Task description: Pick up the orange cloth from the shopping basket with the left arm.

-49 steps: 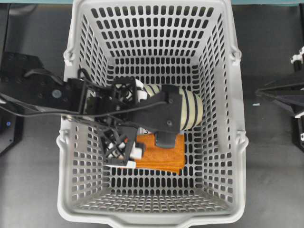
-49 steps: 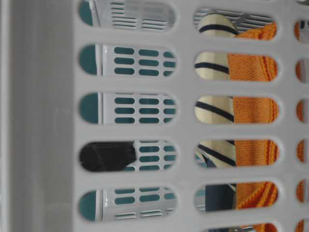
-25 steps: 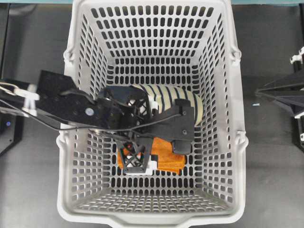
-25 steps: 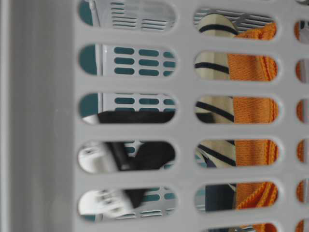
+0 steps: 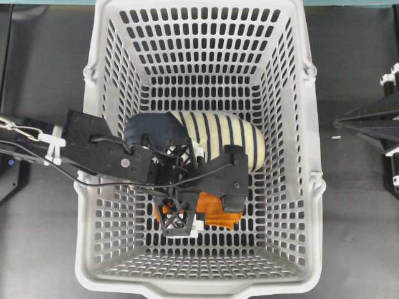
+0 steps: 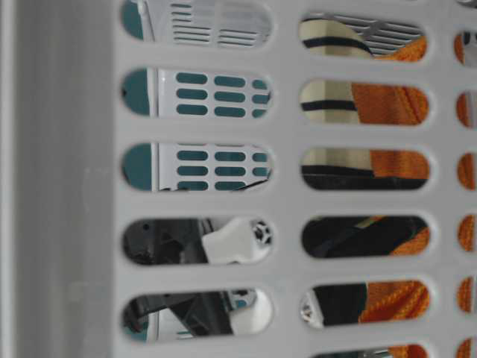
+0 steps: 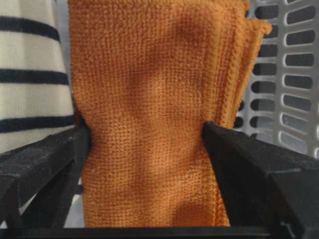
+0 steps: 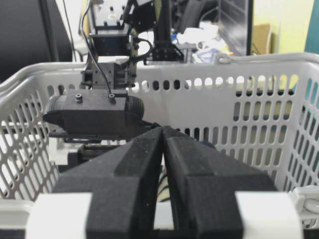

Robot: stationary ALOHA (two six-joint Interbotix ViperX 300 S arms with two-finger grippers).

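The orange cloth (image 5: 216,216) lies folded on the floor of the grey shopping basket (image 5: 202,288), just in front of the striped slipper (image 5: 218,134). My left arm reaches down into the basket, and its gripper (image 5: 187,193) stands open astride the cloth. In the left wrist view the cloth (image 7: 149,124) fills the gap, and both black fingers (image 7: 239,164) touch its side edges. Most of the cloth is hidden under the arm in the overhead view. My right gripper (image 5: 340,121) is shut, outside the basket on the right.
The navy-and-cream slipper (image 7: 30,74) lies right against the cloth's left edge in the left wrist view. The basket's slotted walls (image 5: 112,205) rise close around the left arm. At table level, white gripper parts (image 6: 231,242) show through the wall slots.
The left arm has dropped deeper into the basket and shifted toward its front, uncovering the slipper. Its jaws widened and now stand astride the cloth. The right arm has not moved.
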